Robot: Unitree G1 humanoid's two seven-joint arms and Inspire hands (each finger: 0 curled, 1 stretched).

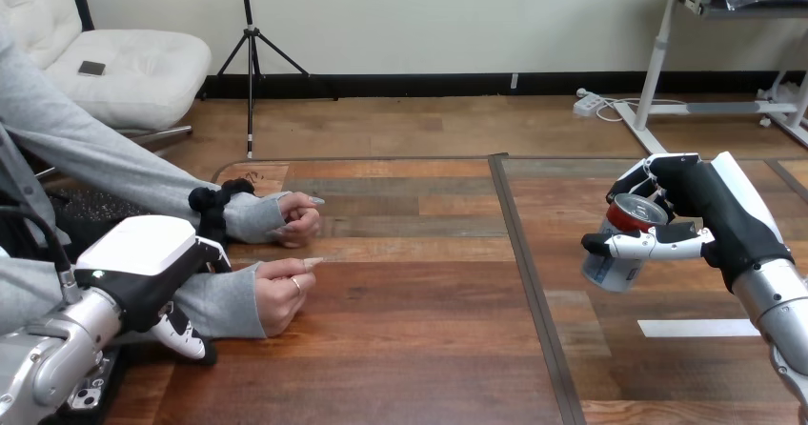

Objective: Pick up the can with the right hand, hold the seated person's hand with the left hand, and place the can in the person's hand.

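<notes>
With our right hand curled round the tilted can, the person's near hand lies well apart to its left, just past our left hand, whose grip we cannot tell.

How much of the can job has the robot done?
Picked up: the right hand grips the red-topped white metal can above the wooden table. In hand: the left hand is at the person's grey sleeve; a hold is unclear. Left: placing the can in the person's nearer hand.

The right hand gripped the can, tilted above the tabletop; the left hand was at the person's nearer wrist.
</notes>
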